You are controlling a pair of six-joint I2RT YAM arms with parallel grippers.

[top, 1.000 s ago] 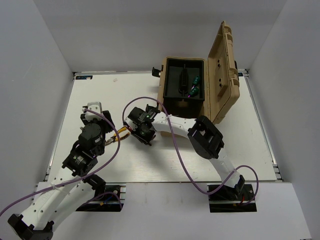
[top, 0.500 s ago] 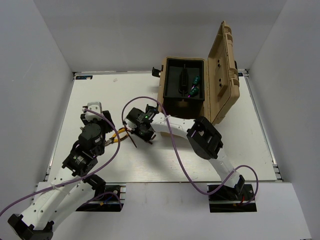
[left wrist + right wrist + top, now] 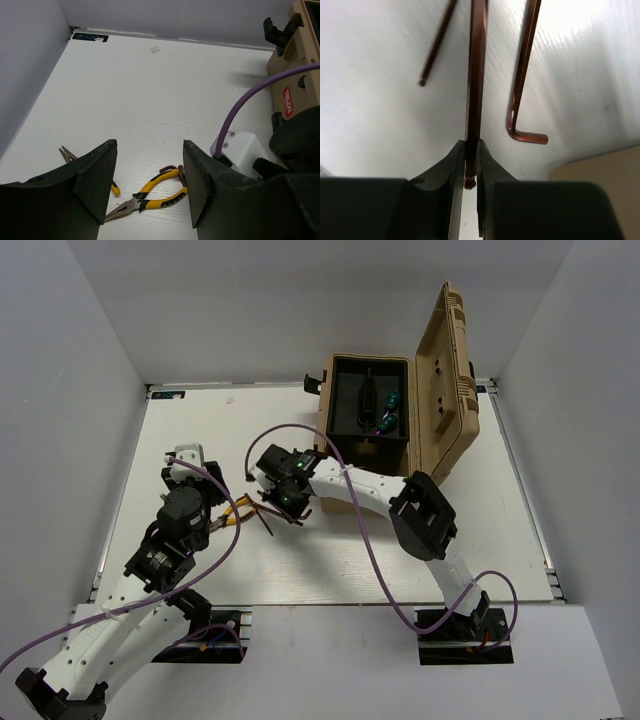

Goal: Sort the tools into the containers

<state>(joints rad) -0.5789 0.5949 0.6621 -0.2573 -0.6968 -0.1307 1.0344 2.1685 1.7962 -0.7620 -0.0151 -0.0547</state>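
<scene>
My right gripper point(image 3: 282, 500) point(image 3: 471, 146) is shut on a dark-red hex key point(image 3: 476, 75), which hangs from it just over the table point(image 3: 266, 523). Two more hex keys lie below: an L-shaped one point(image 3: 522, 90) and a thin one point(image 3: 437, 45). Yellow-handled pliers point(image 3: 238, 512) point(image 3: 155, 192) lie flat between the grippers. A second pair of pliers point(image 3: 67, 155) is half hidden behind my left finger. My left gripper point(image 3: 213, 512) point(image 3: 149, 146) is open and empty above the pliers. Green-handled screwdrivers point(image 3: 392, 402) lie in the open tan toolbox point(image 3: 325, 430).
The toolbox lid point(image 3: 450, 380) stands upright at the back right; the toolbox also shows in the left wrist view point(image 3: 295, 75). Purple cables point(image 3: 300, 430) loop over both arms. White walls close in the table point(image 3: 180, 440) on the left, back and right.
My right gripper has lifted the hex key off the table and shifted slightly toward the back. The left arm and the pliers have not moved.
</scene>
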